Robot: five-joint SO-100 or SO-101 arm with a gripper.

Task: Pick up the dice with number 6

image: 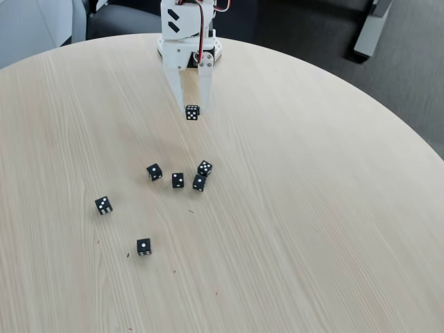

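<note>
My white gripper (195,111) reaches down from the arm base at the top of the fixed view. Its two fingers are closed on a tiny black die, the dice with number 6 (192,112). The face of that die turned to the camera is crowded with white pips. The die sits right at the fingertips, apart from the other dice lower on the table. I cannot tell whether it rests on the wood or hangs just above it.
Several more black dice lie on the round pale wooden table (312,208): a cluster of four (177,180) below the gripper, one (103,205) to the left and one (143,246) nearer the front. The table's edge curves away at the right.
</note>
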